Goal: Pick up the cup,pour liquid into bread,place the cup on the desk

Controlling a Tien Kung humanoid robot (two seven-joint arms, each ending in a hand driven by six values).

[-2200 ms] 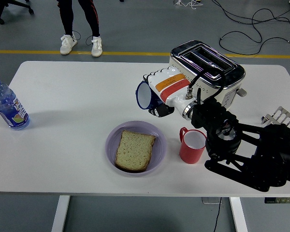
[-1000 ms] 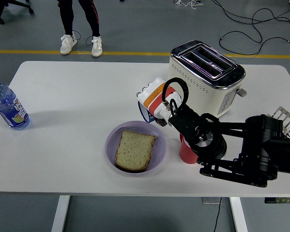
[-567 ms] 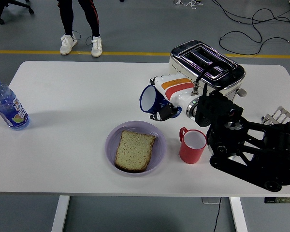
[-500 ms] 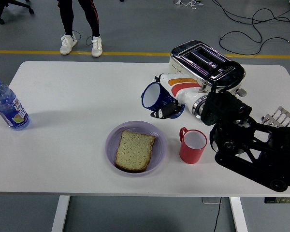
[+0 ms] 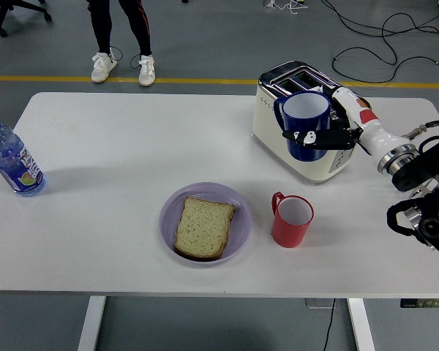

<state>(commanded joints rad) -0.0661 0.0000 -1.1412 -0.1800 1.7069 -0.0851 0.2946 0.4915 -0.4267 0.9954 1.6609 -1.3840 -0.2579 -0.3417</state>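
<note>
Your right hand (image 5: 335,130) is gripping the blue cup (image 5: 305,124) with its fingers wrapped around it, holding it upright in the air in front of the cream toaster (image 5: 300,110). The slice of bread (image 5: 203,227) is lying in the purple bowl (image 5: 238,208) near the table's front edge, with a red mug (image 5: 291,219) standing just to its right and a water bottle (image 5: 11,159) at the far left.

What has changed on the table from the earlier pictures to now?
The right hand, still holding the blue cup, swung it right from near the plate and turned it upright before the toaster. The bread, red cup and bottle stayed put.
</note>
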